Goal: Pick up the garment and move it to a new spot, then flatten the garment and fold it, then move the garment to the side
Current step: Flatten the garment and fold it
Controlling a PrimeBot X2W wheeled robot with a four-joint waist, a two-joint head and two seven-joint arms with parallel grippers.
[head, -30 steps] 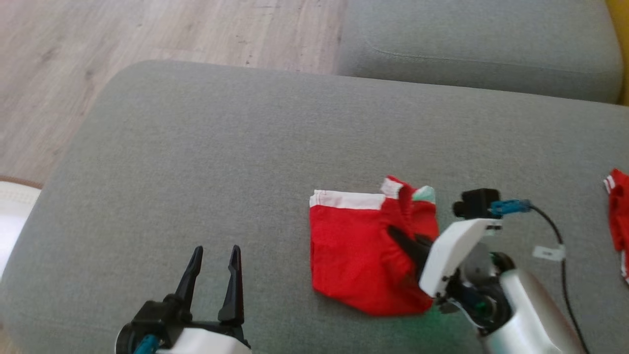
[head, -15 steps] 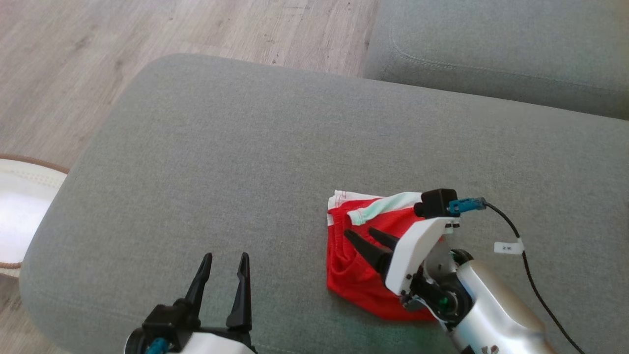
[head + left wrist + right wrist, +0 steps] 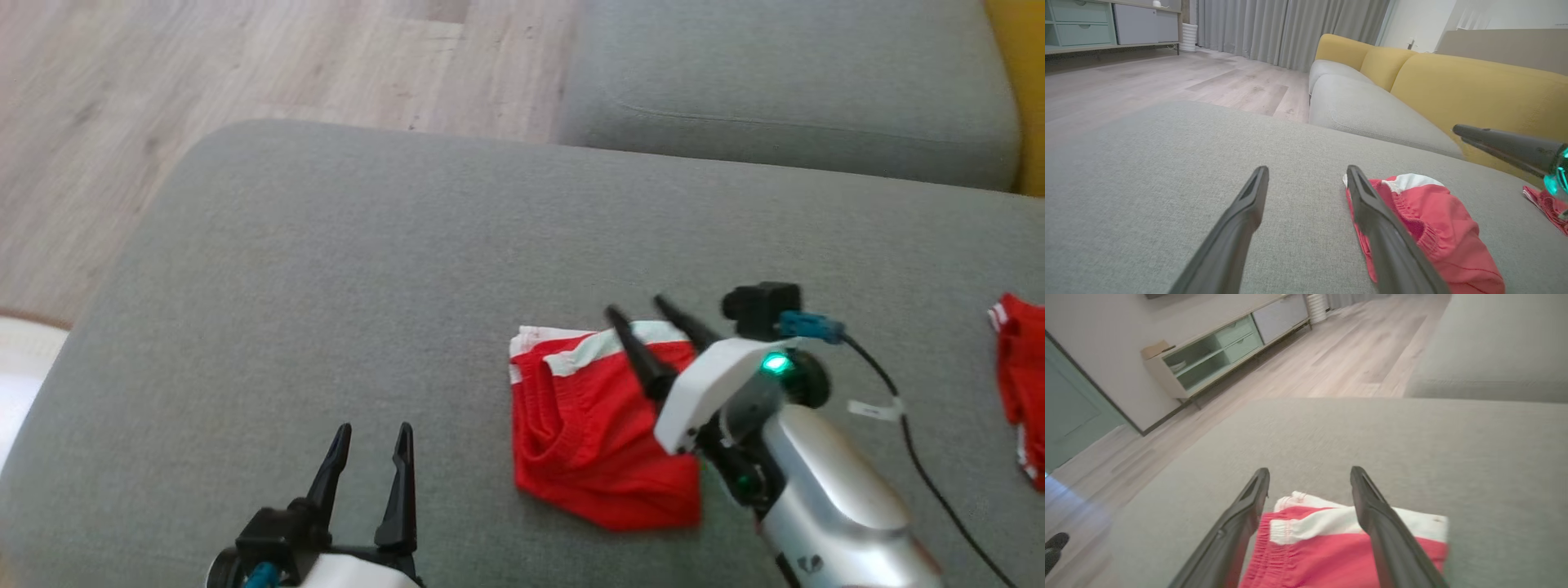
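Grey cushion [image 3: 326, 269], folded garment [image 3: 588, 441] under right tool [image 3: 634, 305], second garment [image 3: 1016, 384] aside, left tool [image 3: 373, 429], both tools apart.

We see a wide grey seat [image 3: 367, 245] across the middle of the head view, pale wood floor [image 3: 245, 65] at upper left and a second grey cushion [image 3: 775, 90] at upper right. In the left wrist view, yellow backrests [image 3: 1474, 90] run along the right, grey curtains [image 3: 1290, 28] hang at top centre and a low cabinet [image 3: 1086, 24] stands at upper left.
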